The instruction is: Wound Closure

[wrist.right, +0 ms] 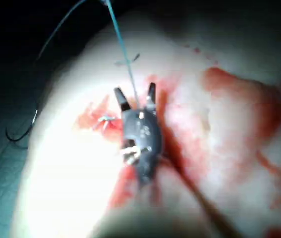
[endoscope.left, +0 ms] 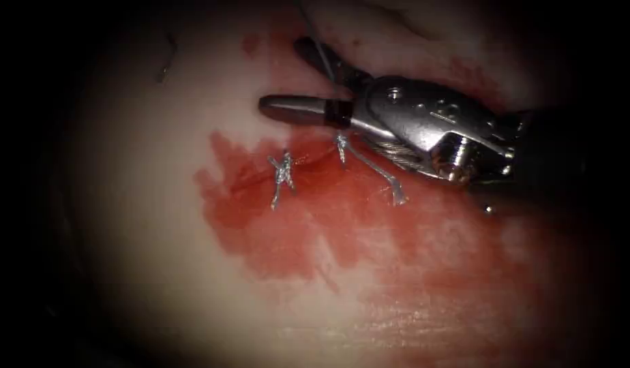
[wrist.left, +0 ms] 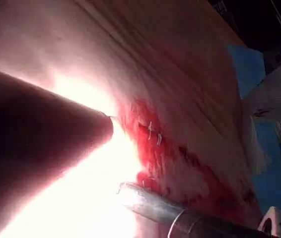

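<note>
My right gripper point(endoscope.left: 288, 78) stands wide open holding nothing, thread point(wrist.right: 123, 49) running between its jaws, knots point(endoscope.left: 282, 174) just below; I'd judge closing squarely on the thread matters.

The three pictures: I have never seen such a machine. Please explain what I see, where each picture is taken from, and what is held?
This is a surgical practice robot closing a cut in pork belly, the tissue. The endoscope view looks down on the wound. The metal right tool enters from the right, jaws open; thread runs up between them, gripped by neither. Two tied stitches with cut ends sit in red fluid. The right wrist view looks along that arm; the curved needle lies off the tissue. The left wrist view shows a shaft beside the wound.
</note>
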Controlling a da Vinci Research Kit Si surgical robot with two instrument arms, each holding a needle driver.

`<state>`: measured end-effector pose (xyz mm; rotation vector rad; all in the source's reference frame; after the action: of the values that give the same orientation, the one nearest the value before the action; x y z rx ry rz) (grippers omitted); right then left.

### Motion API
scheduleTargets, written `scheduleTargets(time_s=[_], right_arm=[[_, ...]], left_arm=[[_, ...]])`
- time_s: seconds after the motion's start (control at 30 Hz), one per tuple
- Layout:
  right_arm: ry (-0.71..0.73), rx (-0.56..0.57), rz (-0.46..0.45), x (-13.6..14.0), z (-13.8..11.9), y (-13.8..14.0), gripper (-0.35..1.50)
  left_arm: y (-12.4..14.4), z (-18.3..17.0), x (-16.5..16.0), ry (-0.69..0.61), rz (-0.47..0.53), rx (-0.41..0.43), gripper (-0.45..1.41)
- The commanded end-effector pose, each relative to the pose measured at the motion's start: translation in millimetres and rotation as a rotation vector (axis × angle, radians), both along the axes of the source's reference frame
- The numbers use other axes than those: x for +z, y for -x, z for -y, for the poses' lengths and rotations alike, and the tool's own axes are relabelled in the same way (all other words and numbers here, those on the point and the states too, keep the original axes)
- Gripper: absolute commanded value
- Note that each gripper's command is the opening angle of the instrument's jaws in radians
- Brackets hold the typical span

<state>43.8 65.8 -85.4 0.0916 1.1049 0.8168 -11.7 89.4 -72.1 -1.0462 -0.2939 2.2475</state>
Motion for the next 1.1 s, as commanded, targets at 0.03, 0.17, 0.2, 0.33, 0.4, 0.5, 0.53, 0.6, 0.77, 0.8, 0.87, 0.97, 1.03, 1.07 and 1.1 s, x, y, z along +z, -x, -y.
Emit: scheduleTargets(time_s=[0.03,0.17,0.2,0.33,0.4,0.5,0.53,0.6,0.77,0.8,0.87,0.97,1.03,1.07,1.1], right_arm=[[0.000,-0.006,-0.002,0.7,0.0,-1.1,1.46],[0.002,-0.014,-0.004,1.0,0.3,-1.3,1.46],[0.003,-0.014,-0.003,1.1,0.3,-1.3,1.45],[0.003,-0.018,-0.006,1.2,0.3,-1.2,1.43],[0.001,-0.029,-0.014,1.2,0.4,-1.3,1.36],[0.001,-0.062,-0.038,1.0,0.7,-1.1,0.84],[0.000,-0.101,-0.078,0.8,1.0,-0.9,-0.32],[0.013,-0.078,-0.056,0.4,1.1,-0.4,-0.35],[0.101,-0.026,-0.065,-1.5,-0.7,2.0,-0.35],[0.106,-0.025,-0.067,-1.7,-0.9,2.2,-0.35],[0.112,-0.023,-0.072,-2.1,-1.2,2.4,-0.35],[0.113,-0.038,-0.105,-2.5,-1.1,2.6,-0.35],[0.131,-0.004,-0.106,-2.8,-1.1,3.0,0.46],[0.138,0.034,-0.090,-3.2,-1.6,3.7,1.30],[0.141,0.049,-0.088,-3.5,-1.8,4.3,1.40]], left_arm=[[0.5,-0.8,0.0,0.006,0.001,0.002,-0.35],[0.6,-0.7,-0.5,0.008,0.003,0.004,-0.35],[0.7,-0.7,-0.5,0.008,0.003,0.004,-0.35],[0.8,-0.6,-0.7,0.012,0.002,0.007,-0.35],[0.9,-0.6,-0.7,0.012,0.002,0.006,-0.35],[1.1,-0.6,-0.7,0.016,0.002,0.010,-0.35],[1.1,-0.5,-0.8,0.016,0.002,0.010,-0.35],[1.2,-0.3,-0.9,0.017,0.002,0.010,-0.35],[1.4,0.0,-1.2,0.021,0.002,0.014,-0.35],[1.4,0.0,-1.2,0.021,0.002,0.014,-0.35],[1.4,0.0,-1.2,0.021,0.003,0.015,-0.35],[0.9,-0.2,-1.0,0.028,-0.005,0.011,-0.35],[0.3,-0.1,-0.8,0.034,-0.015,0.009,-0.35],[-0.2,0.3,-0.5,0.046,-0.017,0.015,-0.35],[-0.3,0.6,-0.1,0.050,-0.018,0.017,-0.35]])
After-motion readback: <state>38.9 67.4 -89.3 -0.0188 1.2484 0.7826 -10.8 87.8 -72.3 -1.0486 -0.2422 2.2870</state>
